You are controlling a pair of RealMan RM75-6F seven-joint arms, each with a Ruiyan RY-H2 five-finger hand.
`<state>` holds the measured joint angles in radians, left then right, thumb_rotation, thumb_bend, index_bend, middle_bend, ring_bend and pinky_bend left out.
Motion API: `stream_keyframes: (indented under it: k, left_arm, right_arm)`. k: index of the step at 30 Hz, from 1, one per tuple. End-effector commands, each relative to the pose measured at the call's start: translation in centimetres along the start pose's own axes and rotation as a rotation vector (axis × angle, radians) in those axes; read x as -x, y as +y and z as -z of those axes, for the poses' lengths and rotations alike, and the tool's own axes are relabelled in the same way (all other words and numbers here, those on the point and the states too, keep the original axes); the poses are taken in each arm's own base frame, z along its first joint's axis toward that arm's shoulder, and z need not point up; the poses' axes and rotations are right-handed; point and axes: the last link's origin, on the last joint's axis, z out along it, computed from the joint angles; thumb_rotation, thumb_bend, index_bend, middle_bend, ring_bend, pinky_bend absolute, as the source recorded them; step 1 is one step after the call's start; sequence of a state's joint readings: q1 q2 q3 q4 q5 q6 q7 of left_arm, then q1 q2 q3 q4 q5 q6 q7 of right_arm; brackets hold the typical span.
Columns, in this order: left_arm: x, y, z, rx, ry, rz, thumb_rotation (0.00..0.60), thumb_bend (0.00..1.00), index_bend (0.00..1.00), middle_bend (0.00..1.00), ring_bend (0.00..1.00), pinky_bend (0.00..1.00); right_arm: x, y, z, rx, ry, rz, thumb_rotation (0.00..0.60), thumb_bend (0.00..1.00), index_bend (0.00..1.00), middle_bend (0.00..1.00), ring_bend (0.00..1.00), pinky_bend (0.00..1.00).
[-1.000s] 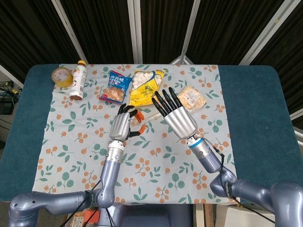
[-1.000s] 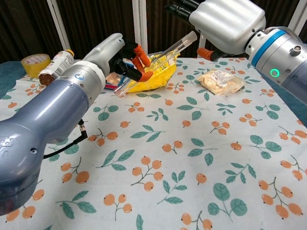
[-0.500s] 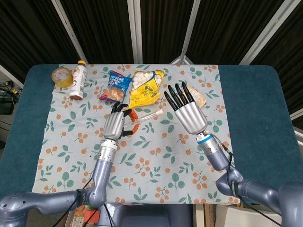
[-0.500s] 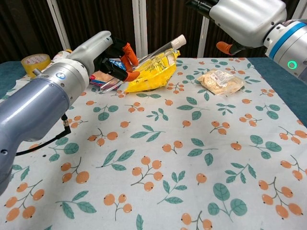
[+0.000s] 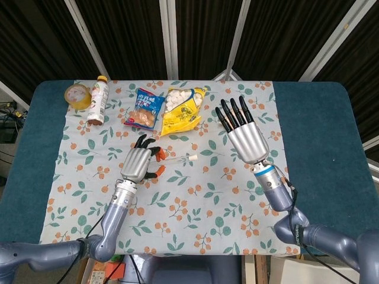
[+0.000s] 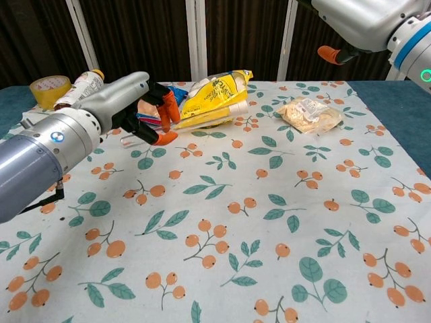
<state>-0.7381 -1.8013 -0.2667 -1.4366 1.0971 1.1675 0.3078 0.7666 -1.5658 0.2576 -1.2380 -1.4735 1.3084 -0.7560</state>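
My left hand [image 5: 139,164] grips one end of a clear plastic tube [image 5: 180,158] with a white cap, holding it low over the flowered cloth [image 5: 195,201]. In the chest view the left hand [image 6: 143,111] carries the tube [image 6: 215,114] nearly level in front of the yellow snack bag [image 6: 214,91]. My right hand [image 5: 246,135] hovers open with its fingers spread, empty, to the right of the tube. The chest view shows the right hand [image 6: 363,19] high at the top right, above a clear packet of crackers [image 6: 308,113].
Along the far edge of the cloth lie a yellow snack bag [image 5: 180,108], a blue snack packet [image 5: 145,108], a lying bottle [image 5: 98,100] and a tape roll [image 5: 77,94]. Blue table [image 5: 320,130] borders the cloth on both sides.
My left hand has drawn back and to the left with the tube, lowering it to nearly level. The right hand has drifted right and further from the tube, still open.
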Motion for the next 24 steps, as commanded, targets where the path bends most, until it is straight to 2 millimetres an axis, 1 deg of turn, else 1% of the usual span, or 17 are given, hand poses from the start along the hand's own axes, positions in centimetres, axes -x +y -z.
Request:
stream_keyframes:
  k: [1, 9, 16, 24]
  left_arm:
    - [0.8, -0.3, 0.1, 0.011, -0.033, -0.053, 0.6, 0.77, 0.67, 0.66, 0.17, 0.0]
    - [2.8, -0.5, -0.2, 0.013, -0.077, -0.099, 0.6, 0.76, 0.67, 0.66, 0.17, 0.0]
    - [4.8, -0.3, -0.2, 0.021, -0.112, -0.14, 0.6, 0.75, 0.67, 0.65, 0.17, 0.0]
    - [6.2, -1.1, 0.3, -0.028, -0.163, -0.188, 0.6, 0.72, 0.65, 0.63, 0.17, 0.0]
  right_arm:
    - [0.0, 0.0, 0.1, 0.004, -0.004, -0.007, 0.6, 0.4, 0.0, 0.01, 0.0, 0.01]
    - [-0.1, 0.3, 0.5, -0.001, -0.008, -0.01, 0.6, 0.4, 0.0, 0.0, 0.0, 0.01]
    - [-0.4, 0.1, 0.6, 0.0, -0.006, -0.034, 0.6, 0.4, 0.0, 0.0, 0.0, 0.01]
    - [-0.7, -0.1, 0.8, -0.007, 0.006, -0.055, 0.6, 0.4, 0.0, 0.0, 0.0, 0.01]
